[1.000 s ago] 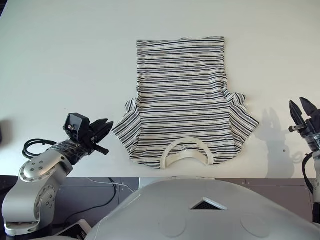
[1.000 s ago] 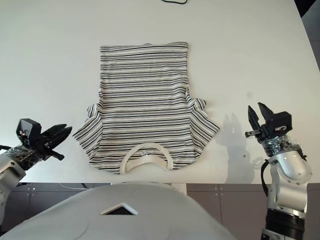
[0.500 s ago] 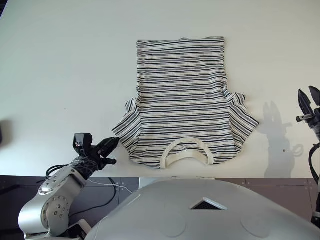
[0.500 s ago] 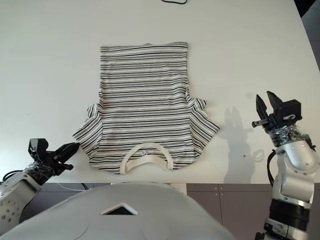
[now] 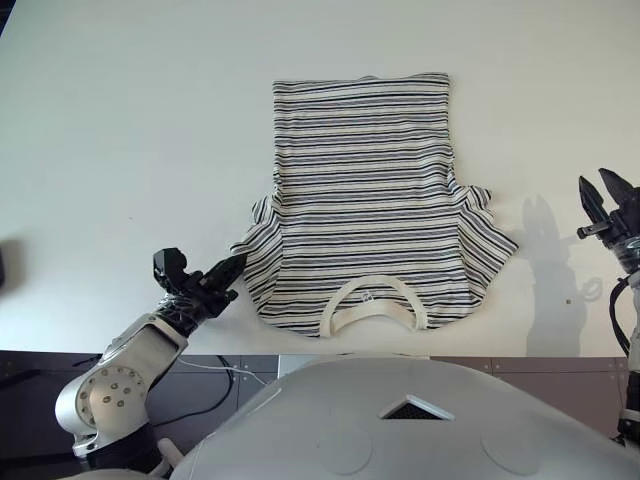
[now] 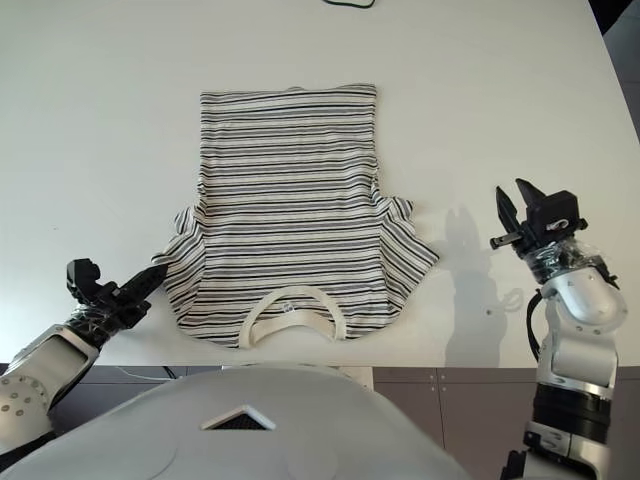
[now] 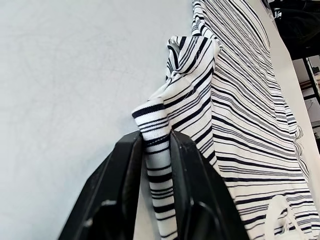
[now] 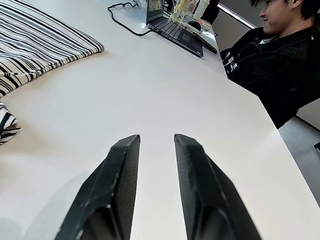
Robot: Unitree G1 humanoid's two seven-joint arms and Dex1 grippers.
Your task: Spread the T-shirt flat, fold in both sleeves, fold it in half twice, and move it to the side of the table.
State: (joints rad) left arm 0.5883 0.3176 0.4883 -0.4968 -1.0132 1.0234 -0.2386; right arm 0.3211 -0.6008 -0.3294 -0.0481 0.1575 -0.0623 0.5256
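White tabletop (image 5: 130,120) carries the striped T-shirt (image 5: 365,190), which lies spread out at the middle of the near half. Its cream collar (image 5: 377,300) faces the robot and sits just beside the near table edge, and its straight hem (image 5: 360,82) points away. The body lies flat, with both side edges running almost parallel up to the hem. The right sleeve (image 5: 490,235) fans outward onto bare table, its outer edge rumpled. The left sleeve (image 7: 187,90) is bunched and lifted at its tip. The left gripper (image 7: 155,145) sits low at the near edge of the table, and its two black fingers (image 7: 125,170) are pinched narrowly on the sleeve's folded cuff, so the fabric stands up in a crease between them. The right gripper (image 6: 510,195) hovers over bare table well apart from the right sleeve, close to the table's right side. Its fingers are spread with nothing between them, and its shadow falls between it and the shirt. Broad bare surface lies to the left of the shirt, beyond the hem, and in a narrower band on the right. At the far end past the hem corner, a laptop (image 8: 175,27) and a black cable (image 8: 122,15) rest on the table.
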